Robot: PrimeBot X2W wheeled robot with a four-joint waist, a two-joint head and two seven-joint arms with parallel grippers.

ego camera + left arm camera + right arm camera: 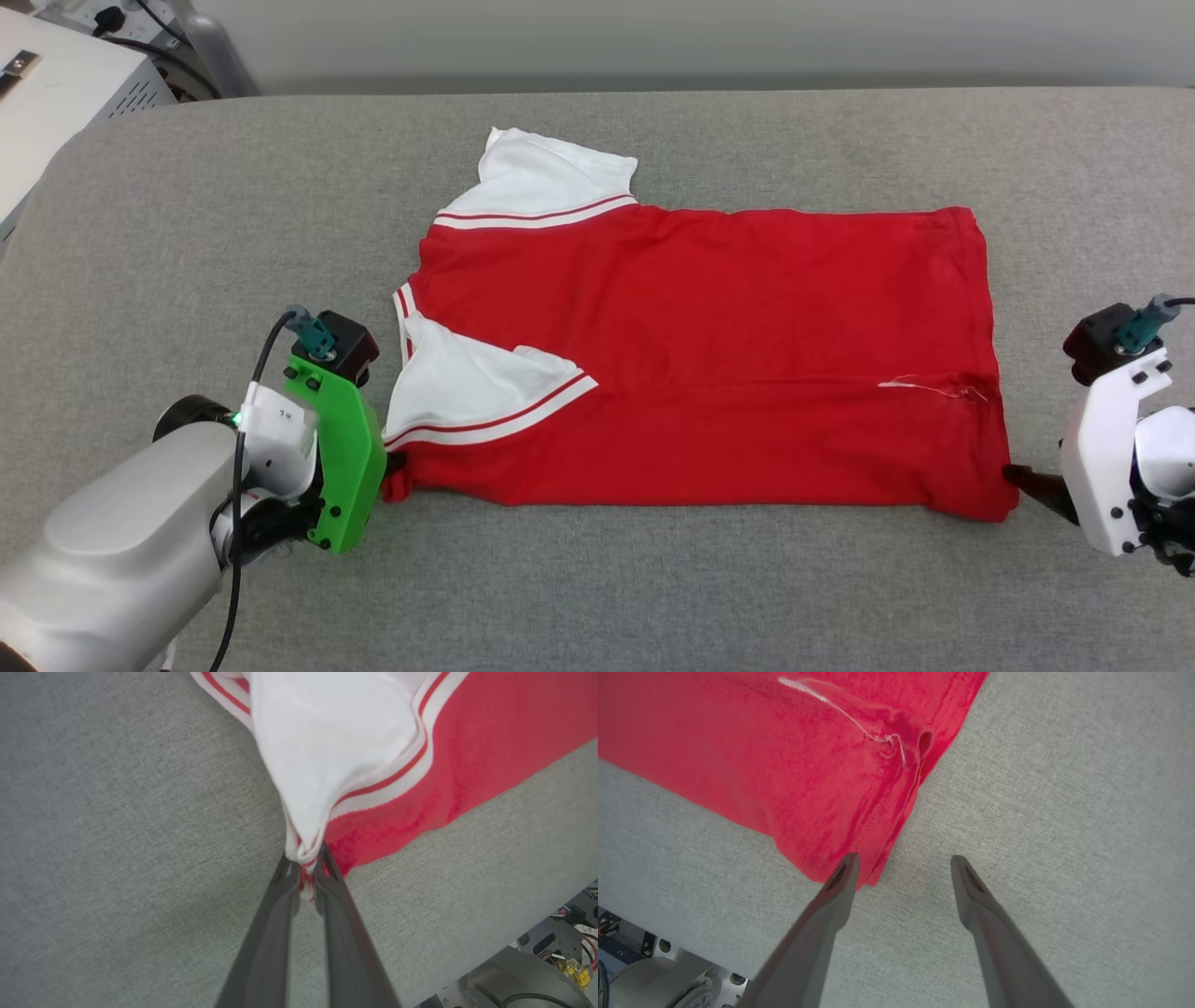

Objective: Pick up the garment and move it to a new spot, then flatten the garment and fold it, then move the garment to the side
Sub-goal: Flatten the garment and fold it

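Observation:
The garment (709, 355) lies spread on the grey table (653, 597), a red jersey with white sleeves, folded along its length. My left gripper (397, 471) is at its near left corner. In the left wrist view that gripper (306, 861) is shut on the bunched edge of the garment (383, 765), where white sleeve and red cloth meet. My right gripper (1013, 476) sits at the near right corner. In the right wrist view this gripper (903, 863) is open; one finger (843, 877) lies over the tip of the garment's corner (817, 779), the other over bare table.
A white box with cables (56, 84) stands beyond the table's far left corner. The table's near edge and parts of my base (537, 970) show at the bottom of both wrist views. Bare grey cloth surrounds the garment on every side.

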